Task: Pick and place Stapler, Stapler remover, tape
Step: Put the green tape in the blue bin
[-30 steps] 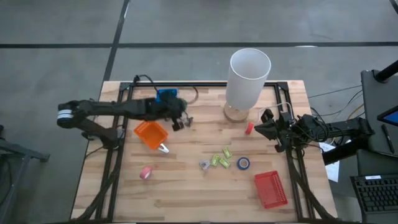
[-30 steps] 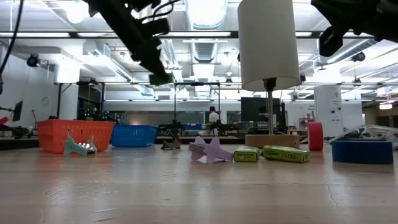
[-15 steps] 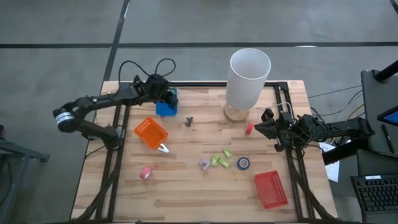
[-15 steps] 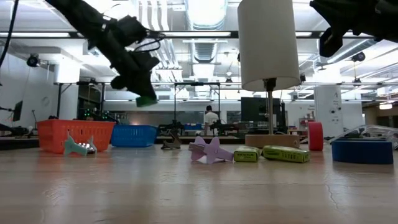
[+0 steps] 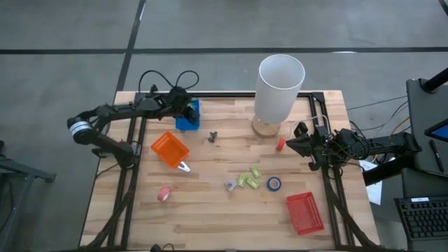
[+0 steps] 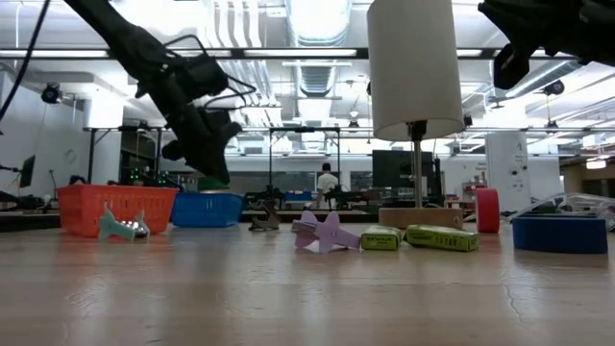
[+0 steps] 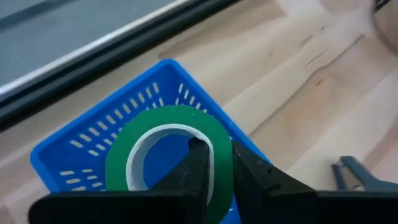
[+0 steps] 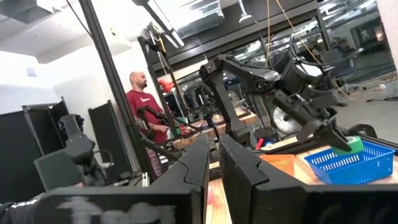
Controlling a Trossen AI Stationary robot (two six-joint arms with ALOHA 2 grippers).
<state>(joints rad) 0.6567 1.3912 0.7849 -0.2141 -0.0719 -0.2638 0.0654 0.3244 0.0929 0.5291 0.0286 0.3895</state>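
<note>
My left gripper (image 5: 183, 110) is shut on a green tape ring (image 7: 121, 163) and hovers just above the blue basket (image 5: 187, 119) at the table's far left; in the low view the left gripper (image 6: 207, 173) hangs over the blue basket (image 6: 207, 209). A blue tape roll (image 5: 274, 183) and a pink one (image 5: 164, 194) lie flat on the table, and a red roll (image 5: 280, 144) stands on edge. A purple staple remover (image 5: 229, 185) and a dark one (image 5: 213, 134) rest on the wood. My right gripper (image 5: 297, 140) waits shut at the right side, above the table. My left gripper pinches the green ring's wall (image 7: 222, 163), one finger (image 7: 199, 163) inside the hole and the other outside. The fingers come from above, pointing down. The ring is lifted clear and sits over the blue basket's opening (image 7: 74, 144).
An orange basket (image 5: 170, 150) with a pale staple remover (image 5: 183, 166) beside it lies left of centre. Yellow-green pieces (image 5: 248, 178) sit mid-table, a red basket (image 5: 305, 212) near right, a tall white lamp (image 5: 280, 87) at the far edge. A person stands in the room behind.
My left gripper, carrying the green tape ring, has turned near the blue basket and come down close above it. The right arm has kept still.
</note>
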